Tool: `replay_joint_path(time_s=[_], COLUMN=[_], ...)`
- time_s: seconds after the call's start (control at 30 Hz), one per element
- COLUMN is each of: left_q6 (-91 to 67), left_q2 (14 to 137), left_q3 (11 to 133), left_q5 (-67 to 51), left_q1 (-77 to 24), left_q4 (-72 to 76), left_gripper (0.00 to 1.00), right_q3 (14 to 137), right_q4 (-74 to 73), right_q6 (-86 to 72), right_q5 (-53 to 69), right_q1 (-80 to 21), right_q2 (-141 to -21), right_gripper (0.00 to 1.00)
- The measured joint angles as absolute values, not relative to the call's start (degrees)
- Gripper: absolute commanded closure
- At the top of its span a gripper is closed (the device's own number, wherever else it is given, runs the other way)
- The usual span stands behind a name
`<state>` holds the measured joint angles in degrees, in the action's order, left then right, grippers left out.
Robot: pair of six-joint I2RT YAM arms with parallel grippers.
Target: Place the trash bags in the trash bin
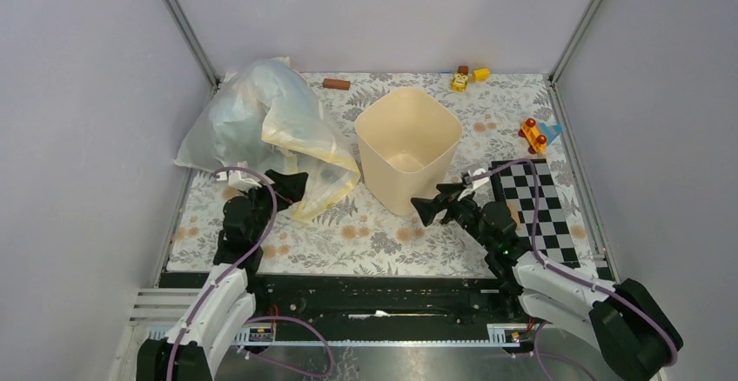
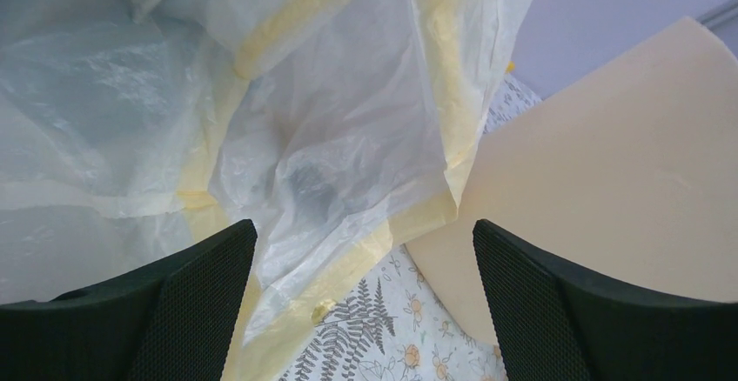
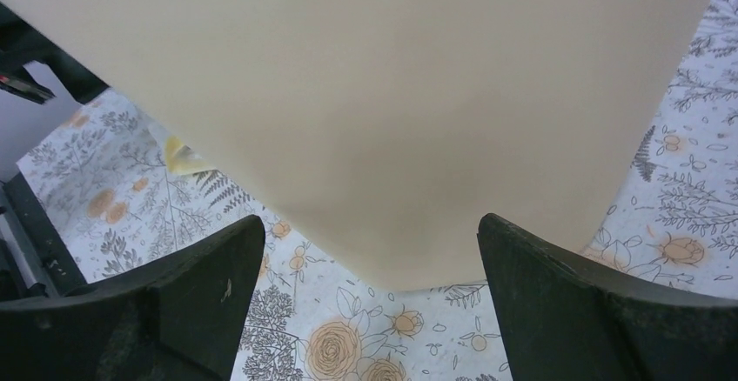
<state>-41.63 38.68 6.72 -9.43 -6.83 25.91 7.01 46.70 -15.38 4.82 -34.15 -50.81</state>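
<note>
Left gripper: fingers spread wide, nothing pinched. Clear bag with pale-yellow bands hung straight ahead of the gap. Couldn't tell whether it touched the pads. Bin wall showed on the right of that view, with the bag's edge up against it.

Right gripper: fingers also spread, holding nothing. The bin's lower wall filled the view just past the tips, base down on the floral mat. Touching or not, couldn't tell.

Top view: the left gripper sat at the near edge of the clear bag, left of the bin. The right gripper was raised at the bin's near-right corner. The bin stood upright mid-table, mouth up.

Blue bag: the pale bluish translucent part of the heap at the far left of the table. It lay left of the clear bag and bunched against it, and where one ended and the other began wasn't clear. It was outside the bin and apart from both grippers.

Rest: checkerboard flat on the mat right of the bin, partly under the right arm. Orange toy was near the right edge. Yellow toys and a brown cylinder were along the far edge.
</note>
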Motion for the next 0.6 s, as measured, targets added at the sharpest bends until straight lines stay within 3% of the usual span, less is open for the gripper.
replay_joint_path(time_s=[0.43, 0.6], left_q6=[-43.40, -42.87], left_q2=[34.85, 42.35], left_q3=[15.59, 19.97], left_q5=[1.54, 4.21], left_q1=[-6.83, -6.83], left_q4=[10.17, 9.08], left_gripper=[0.14, 0.26], right_q3=[12.34, 21.17], right_q4=[52.21, 51.75], right_q6=[-17.32, -18.46], right_q5=[0.69, -2.55], right_q1=[-37.17, -37.32], right_q2=[-69.82, -79.40], right_gripper=[0.00, 0.00])
